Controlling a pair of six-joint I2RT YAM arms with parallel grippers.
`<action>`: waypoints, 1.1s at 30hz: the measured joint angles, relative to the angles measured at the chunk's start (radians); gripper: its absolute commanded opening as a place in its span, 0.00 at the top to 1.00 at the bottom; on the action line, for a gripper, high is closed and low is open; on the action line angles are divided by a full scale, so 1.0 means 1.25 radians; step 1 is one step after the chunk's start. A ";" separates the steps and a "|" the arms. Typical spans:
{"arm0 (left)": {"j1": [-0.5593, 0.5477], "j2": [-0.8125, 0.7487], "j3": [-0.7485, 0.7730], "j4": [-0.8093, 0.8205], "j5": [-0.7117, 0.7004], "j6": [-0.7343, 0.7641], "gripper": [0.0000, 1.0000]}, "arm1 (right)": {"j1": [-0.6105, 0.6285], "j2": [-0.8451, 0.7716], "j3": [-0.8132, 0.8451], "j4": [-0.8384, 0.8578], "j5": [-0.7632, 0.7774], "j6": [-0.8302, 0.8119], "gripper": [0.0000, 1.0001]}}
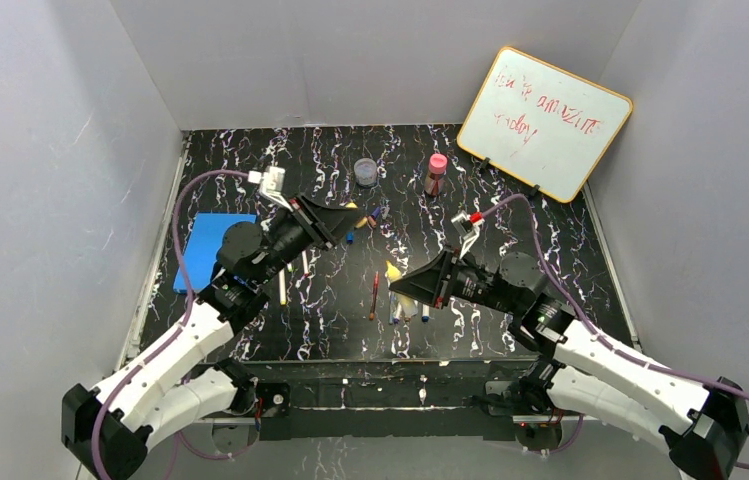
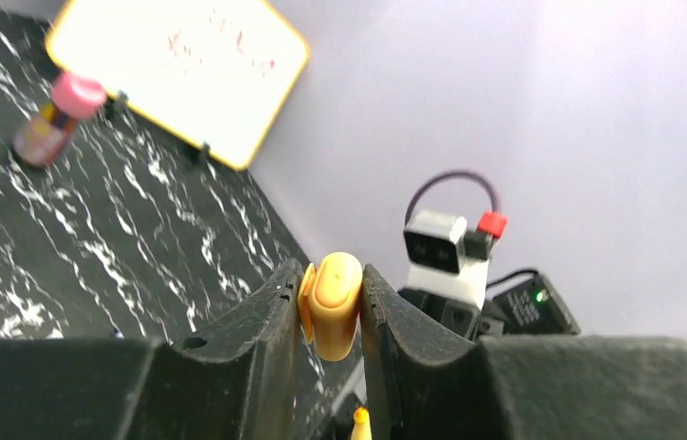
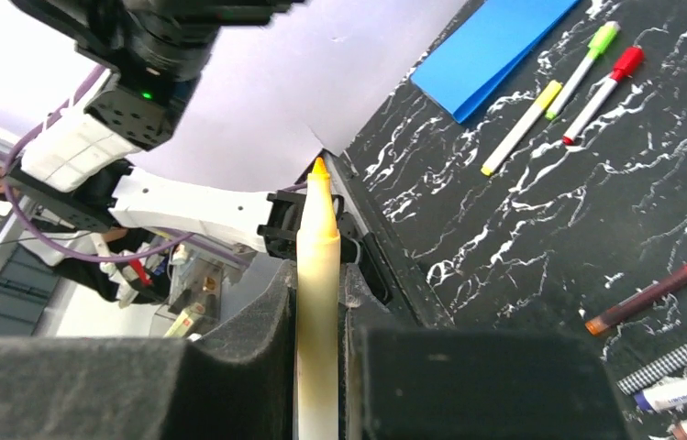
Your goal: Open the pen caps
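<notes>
My left gripper (image 2: 332, 277) is shut on a stubby orange pen cap (image 2: 335, 312), lifted above the table; from above this gripper (image 1: 348, 213) is at mid-left. My right gripper (image 3: 318, 275) is shut on the pale yellow barrel of an uncapped highlighter (image 3: 318, 229), whose orange tip (image 3: 319, 169) points toward the left arm. In the top view the right gripper (image 1: 398, 280) is apart from the left one, cap and pen separated. Other pens lie on the table: yellow (image 3: 521, 128), green-capped (image 3: 587, 57), red-capped (image 3: 603, 82), a thin dark red pen (image 3: 660, 289), and more by the right gripper (image 1: 410, 310).
A blue pad (image 1: 212, 250) lies at the left edge. At the back stand a round clear jar (image 1: 365, 172), a pink-capped bottle (image 1: 436, 172) and a leaning whiteboard (image 1: 545, 120). Small loose caps (image 1: 360, 228) lie near the left gripper. Grey walls enclose the black marbled table (image 1: 490, 220).
</notes>
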 measured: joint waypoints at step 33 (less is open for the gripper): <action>0.035 -0.118 -0.114 -0.477 -0.249 0.345 1.00 | -0.175 0.387 0.032 -0.395 0.427 -0.157 0.95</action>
